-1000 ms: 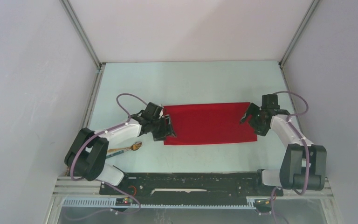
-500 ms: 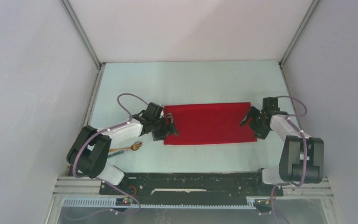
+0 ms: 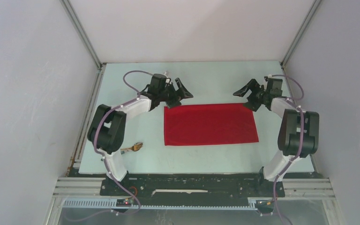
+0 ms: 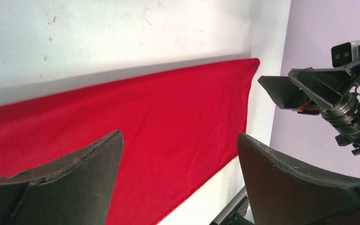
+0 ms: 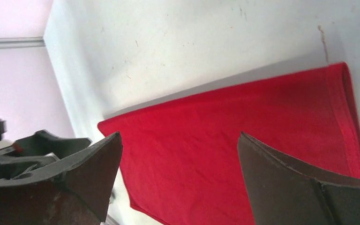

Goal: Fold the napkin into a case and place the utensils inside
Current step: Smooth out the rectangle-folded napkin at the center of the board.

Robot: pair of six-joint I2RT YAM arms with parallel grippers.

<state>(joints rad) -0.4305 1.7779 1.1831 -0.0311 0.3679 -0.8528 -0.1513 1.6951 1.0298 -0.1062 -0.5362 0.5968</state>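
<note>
The red napkin [image 3: 211, 124] lies flat on the table as a wide rectangle, a doubled hem showing along one short end [image 5: 349, 117]. My left gripper [image 3: 182, 97] hovers open over its far left corner, with red cloth [image 4: 145, 122] below the gap between the fingers [image 4: 179, 134] and nothing held. Above the far right corner my right gripper [image 3: 243, 100] is also open and empty, looking down on the napkin [image 5: 243, 112] past its jaws [image 5: 180, 134]. The wooden fork [image 3: 133, 148] rests near the left arm's lower link, partly hidden by it.
The pale table [image 3: 206, 79] is walled on the left, back and right by white panels with metal posts [image 3: 82, 33]. Both arm bases sit on the black rail [image 3: 192, 183] at the near edge. Each wrist view shows the other gripper [image 4: 318, 89] across the napkin.
Both grippers have left the napkin's short ends, opened wider and swung up to its far corners. The napkin stays flat in place.
</note>
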